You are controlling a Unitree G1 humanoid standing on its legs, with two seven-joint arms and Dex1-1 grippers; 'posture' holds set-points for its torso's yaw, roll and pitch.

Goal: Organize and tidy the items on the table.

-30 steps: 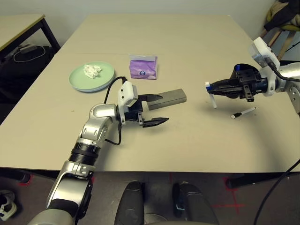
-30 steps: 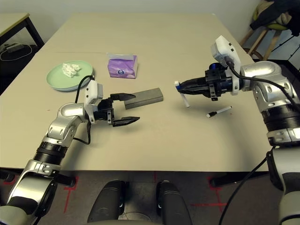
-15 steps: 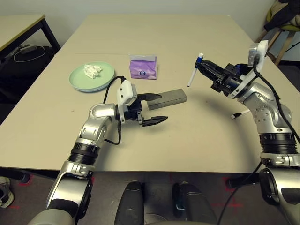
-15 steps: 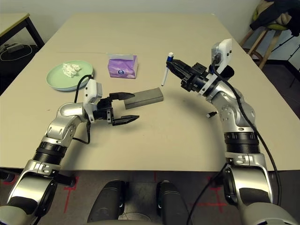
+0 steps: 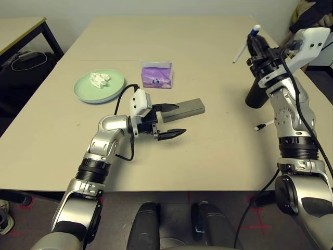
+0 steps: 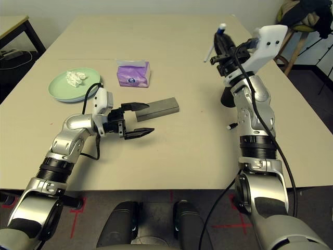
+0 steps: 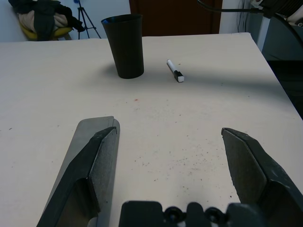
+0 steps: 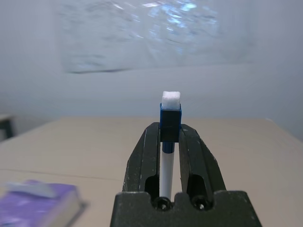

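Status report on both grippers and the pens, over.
Right gripper shut on white pen, above black cup. Left gripper open beside glasses case. Second pen on table.

silver ribbed arms | white wrist housings | black fingers (image 5: 174, 132) | black cables

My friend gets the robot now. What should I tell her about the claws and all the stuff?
Right claw: shut on a white pen, raised above the black cup.
Left claw: open, one finger over the grey glasses case.
Done: tissue sits on the green plate.
Left: drop the pen in the cup, fetch the second pen beside it, tidy the case and purple tissue pack.
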